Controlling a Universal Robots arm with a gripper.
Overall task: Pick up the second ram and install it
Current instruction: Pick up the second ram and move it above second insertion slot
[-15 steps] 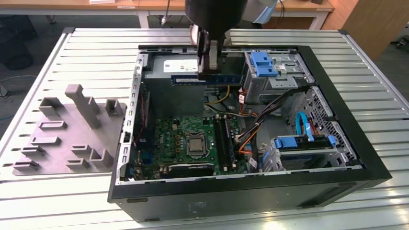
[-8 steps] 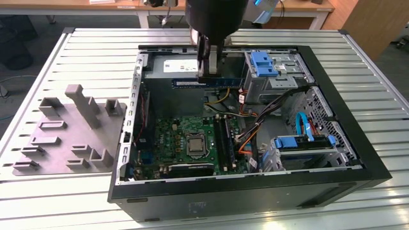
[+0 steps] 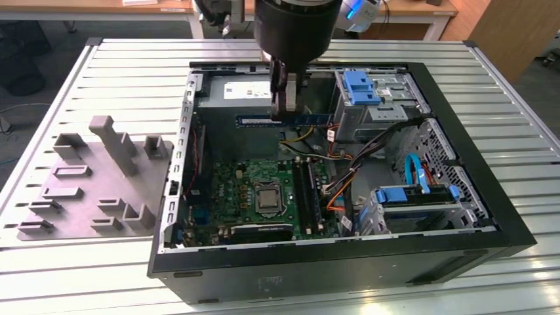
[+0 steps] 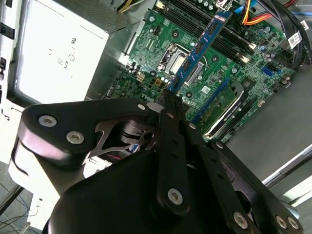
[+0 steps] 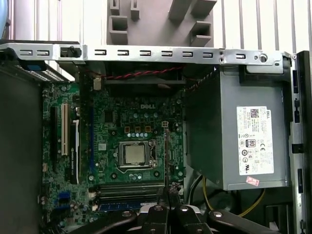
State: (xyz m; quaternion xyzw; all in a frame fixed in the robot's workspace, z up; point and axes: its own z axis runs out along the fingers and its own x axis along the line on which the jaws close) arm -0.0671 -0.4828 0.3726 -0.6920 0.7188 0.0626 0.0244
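The robot arm's black gripper [image 3: 284, 108] is clenching the second ram [image 3: 311, 119], a thin, long blue-green circuit-board stick with dark chips. The stick is running level and jutting out on both sides of the fingers. It is hanging inside the open black metal computer case [image 3: 516, 230]. The green motherboard [image 3: 240, 184] and its long black plastic memory slots [image 3: 303, 193] are lying below the fingertips, apart from the stick. In the second wrist view the stick [image 4: 197, 51] is reaching away from the gripper [image 4: 171, 97].

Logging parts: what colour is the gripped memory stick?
The thin memory stick is blue with dark chips; best in second wrist view.
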